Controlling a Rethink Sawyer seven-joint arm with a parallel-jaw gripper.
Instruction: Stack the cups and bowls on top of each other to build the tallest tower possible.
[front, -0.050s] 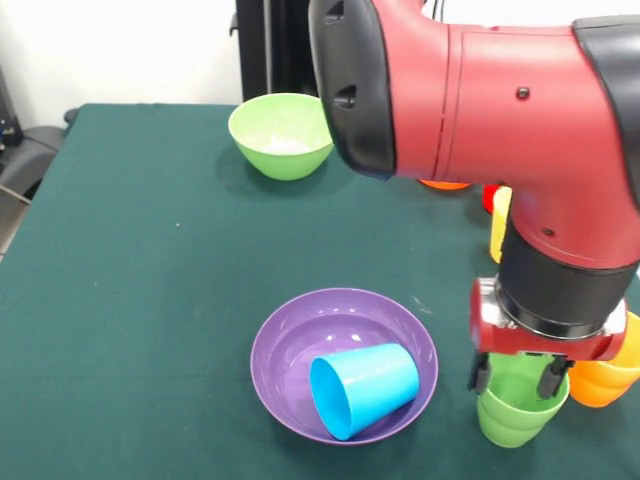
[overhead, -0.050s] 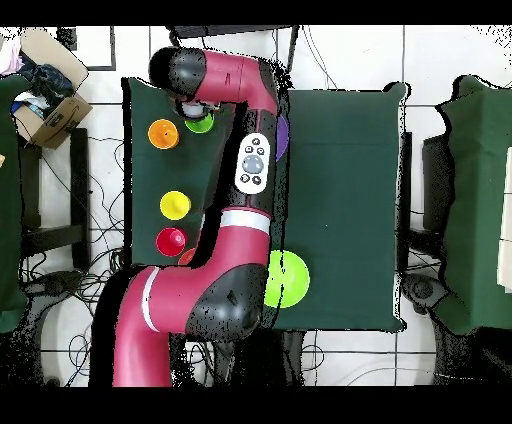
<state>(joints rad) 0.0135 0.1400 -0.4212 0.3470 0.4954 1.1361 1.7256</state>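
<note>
Dark green table cloth (front, -0.050s: 130, 280), white tiled floor (overhead, -0.050s: 350, 60), pincer (front, -0.050s: 518, 378) open at green cup (front, -0.050s: 515, 415)

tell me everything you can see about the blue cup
The blue cup is a small, glossy, light blue plastic tumbler with tapered walls. It lies on its side inside the wide purple bowl, resting on the bowl's floor near its front right wall. Its open mouth faces the front left, showing a plain, empty interior; its narrower closed base points to the right. Nothing else touches it. The end effector is away to the right, at the green cup. The overhead view hides the blue cup under the arm.
</note>
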